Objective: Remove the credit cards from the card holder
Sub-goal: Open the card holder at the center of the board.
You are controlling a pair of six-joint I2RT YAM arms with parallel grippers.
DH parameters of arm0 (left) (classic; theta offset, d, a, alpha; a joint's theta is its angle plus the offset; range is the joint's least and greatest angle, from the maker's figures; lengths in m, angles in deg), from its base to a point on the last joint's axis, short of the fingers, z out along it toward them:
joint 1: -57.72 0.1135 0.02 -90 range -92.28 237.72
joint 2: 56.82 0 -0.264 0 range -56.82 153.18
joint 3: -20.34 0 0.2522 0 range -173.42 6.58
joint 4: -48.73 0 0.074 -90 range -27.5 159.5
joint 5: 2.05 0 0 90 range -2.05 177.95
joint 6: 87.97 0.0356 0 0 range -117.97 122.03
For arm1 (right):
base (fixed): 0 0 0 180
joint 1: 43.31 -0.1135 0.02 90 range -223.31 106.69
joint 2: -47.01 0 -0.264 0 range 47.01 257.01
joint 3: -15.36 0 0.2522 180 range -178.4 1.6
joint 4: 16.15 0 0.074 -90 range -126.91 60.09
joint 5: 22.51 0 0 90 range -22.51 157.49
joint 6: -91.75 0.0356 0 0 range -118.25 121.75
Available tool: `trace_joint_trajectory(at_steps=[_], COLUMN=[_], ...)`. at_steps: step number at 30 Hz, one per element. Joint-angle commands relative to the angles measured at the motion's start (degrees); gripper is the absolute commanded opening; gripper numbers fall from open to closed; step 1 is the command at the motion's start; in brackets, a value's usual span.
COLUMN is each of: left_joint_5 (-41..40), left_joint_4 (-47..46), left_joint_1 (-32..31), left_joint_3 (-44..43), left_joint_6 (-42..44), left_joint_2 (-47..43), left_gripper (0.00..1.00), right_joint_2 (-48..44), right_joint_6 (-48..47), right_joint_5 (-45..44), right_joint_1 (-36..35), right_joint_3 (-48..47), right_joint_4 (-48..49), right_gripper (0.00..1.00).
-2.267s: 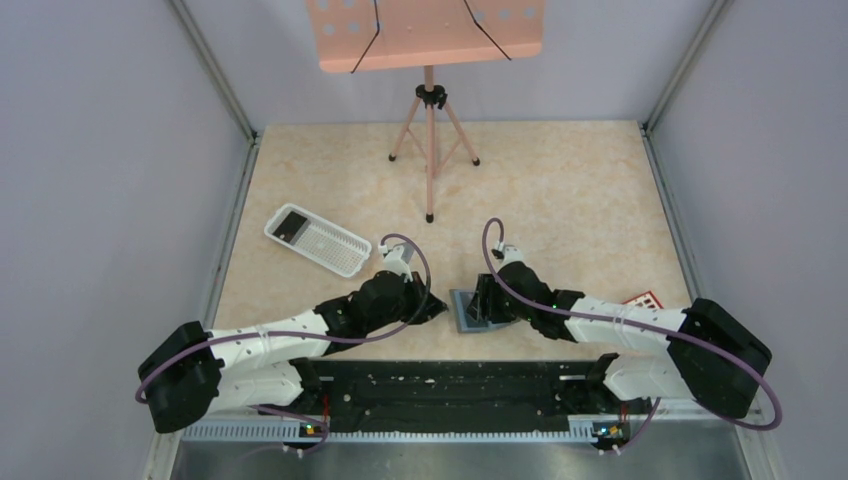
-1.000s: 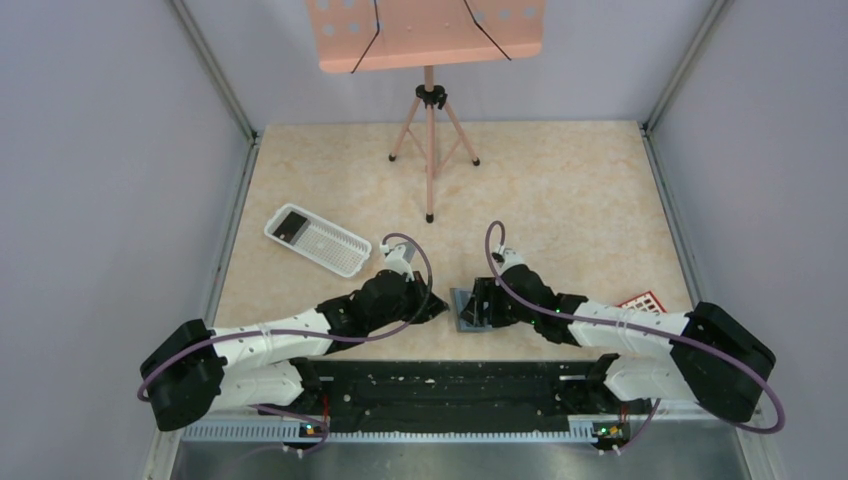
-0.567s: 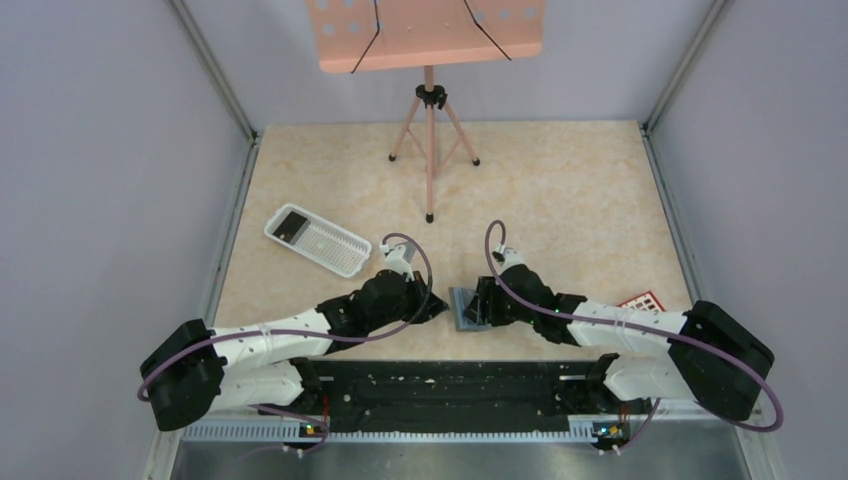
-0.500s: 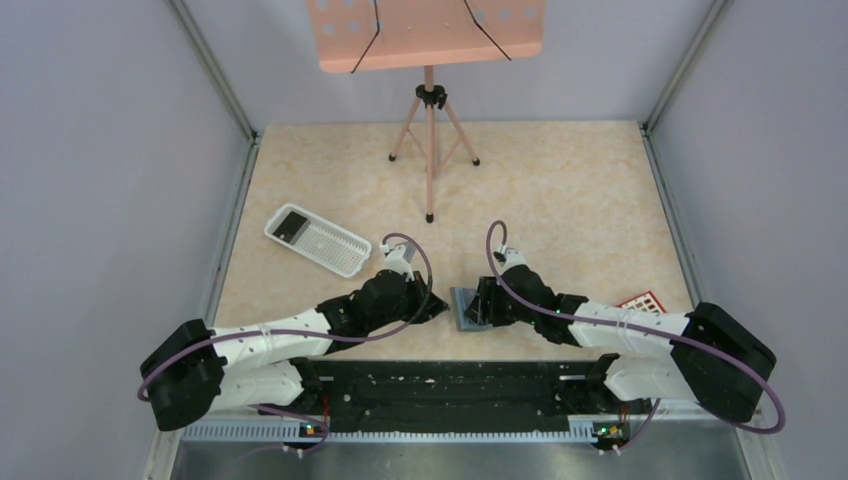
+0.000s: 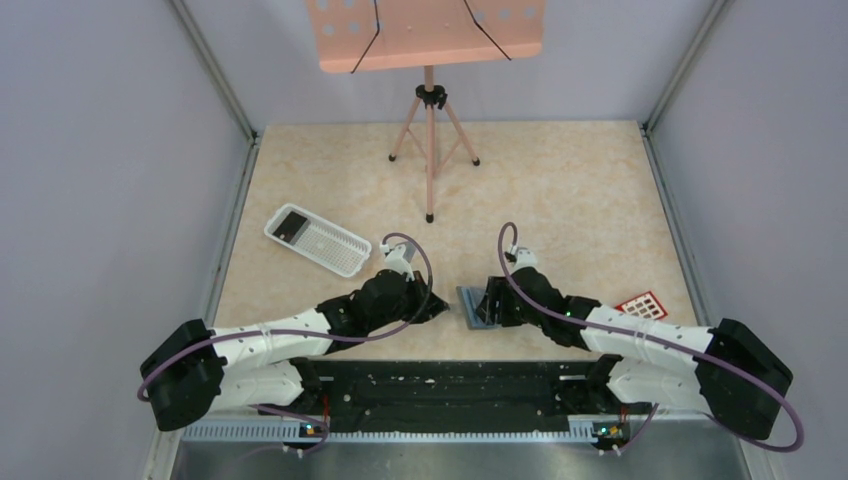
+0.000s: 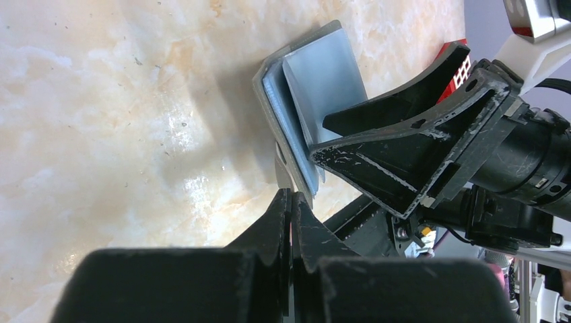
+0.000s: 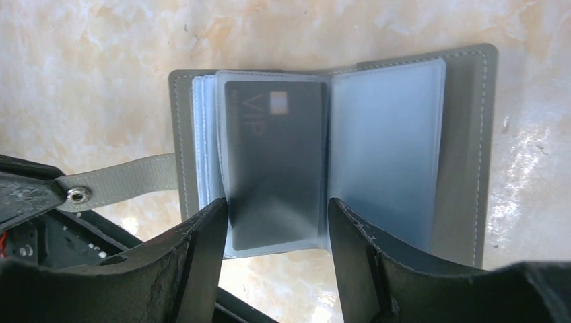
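Spread open near the table's front edge: slate-grey stitched card holder (image 7: pixel 464 134), bluish translucent sleeves inside, snap strap stretched out sideways. Tucked in one sleeve: dark grey card (image 7: pixel 273 155) marked VIP. Well apart to the right, lying flat: red card (image 5: pixel 641 304) with pale squares.

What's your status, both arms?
Left gripper shut on card holder strap. Right gripper open, straddling dark VIP card in sleeve. Red card lies on table. Nothing blocking.

The left gripper (image 6: pixel 289 202) is closed on the strap (image 7: pixel 128 182) just left of the card holder (image 7: pixel 464 134). The right gripper (image 7: pixel 276 205) is poised over it with fingers spread. Both arms are stretched low and angled inward.
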Motion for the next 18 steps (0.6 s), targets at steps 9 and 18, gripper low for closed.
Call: trace_joint_trajectory(at_steps=[9,18], left_joint_5=[-0.8,-1.1], left_joint_4=[-1.0,-0.7], left_joint_1=[-0.1,-0.2], left_joint_3=[-3.0,-3.4], left_joint_6=[0.9,1.2], left_joint_2=[0.9,2.0], left_gripper=[0.0,0.0], right_joint_2=[-4.2,-7.9], right_joint_6=[-2.2,-3.1], right_joint_5=[-5.6,-7.9], right_joint_1=[-0.1,0.9], right_joint_3=[-0.9,-1.3], right_joint_4=[-6.2,-10.6], right_gripper=[0.56,0.56])
